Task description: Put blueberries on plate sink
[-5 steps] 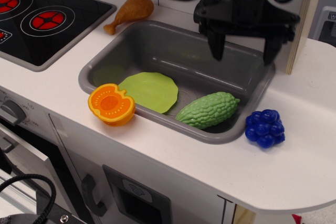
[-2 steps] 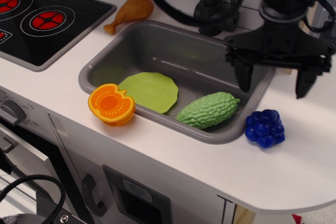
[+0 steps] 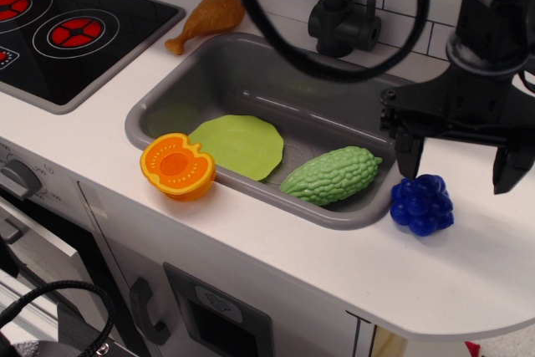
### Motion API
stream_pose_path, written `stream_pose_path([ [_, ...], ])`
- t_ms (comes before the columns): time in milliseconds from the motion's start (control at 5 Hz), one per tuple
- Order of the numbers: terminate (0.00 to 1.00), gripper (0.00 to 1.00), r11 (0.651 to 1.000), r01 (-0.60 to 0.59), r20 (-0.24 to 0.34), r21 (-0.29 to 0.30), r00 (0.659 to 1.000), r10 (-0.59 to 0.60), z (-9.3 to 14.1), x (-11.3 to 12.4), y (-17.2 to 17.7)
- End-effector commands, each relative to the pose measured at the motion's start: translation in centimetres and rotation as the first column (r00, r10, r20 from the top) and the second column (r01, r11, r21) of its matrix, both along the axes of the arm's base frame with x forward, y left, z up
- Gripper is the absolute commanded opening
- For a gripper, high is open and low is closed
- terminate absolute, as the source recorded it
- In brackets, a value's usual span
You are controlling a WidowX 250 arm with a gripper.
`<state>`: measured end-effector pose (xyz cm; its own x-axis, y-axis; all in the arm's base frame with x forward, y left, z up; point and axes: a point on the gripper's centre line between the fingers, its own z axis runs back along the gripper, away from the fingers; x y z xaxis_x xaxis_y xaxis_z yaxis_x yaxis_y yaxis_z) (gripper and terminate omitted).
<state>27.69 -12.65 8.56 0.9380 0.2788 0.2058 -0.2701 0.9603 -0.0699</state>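
The small glossy dark-blue plastic cluster of round blueberries sits on the white tabletop, just beside the right-hand front corner of the sink and outside its rim. Above it hangs the black gripper, its two fingers spread wide, one finger over the sink's right rim and the other off to the right near the frame edge; the berries lie below and between them, and neither finger appears to touch the cluster. The large rectangular grey plastic sink with rounded corners and a raised rim holds two things: the flat thin light-green plate lies on the basin floor toward the front left, and a bumpy green plastic gourd rests slanted in the front right, one end up against the front wall and near the plate's right edge. The back half of the basin floor is bare. A half orange plastic fruit, cut face up, sits on the sink's front-left rim, overlapping the plate's edge as seen from this view. A black tap stands behind the sink against the white tiled wall. A brown plastic chicken drumstick lies on the tabletop by the sink's back-left corner, and a black stovetop with red rings lies further left. To the right and in front of the blueberries the tabletop runs bare to its rounded front edge.
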Motion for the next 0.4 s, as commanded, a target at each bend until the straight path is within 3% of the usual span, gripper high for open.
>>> stream_pose_path([
  [0,0.0,1.0,0.999,-0.049,0.018,0.023,0.999,0.048,-0.5,0.2,0.1],
  [200,0.0,1.0,0.997,-0.069,0.012,0.039,0.998,0.069,-1.5,0.2,0.2],
])
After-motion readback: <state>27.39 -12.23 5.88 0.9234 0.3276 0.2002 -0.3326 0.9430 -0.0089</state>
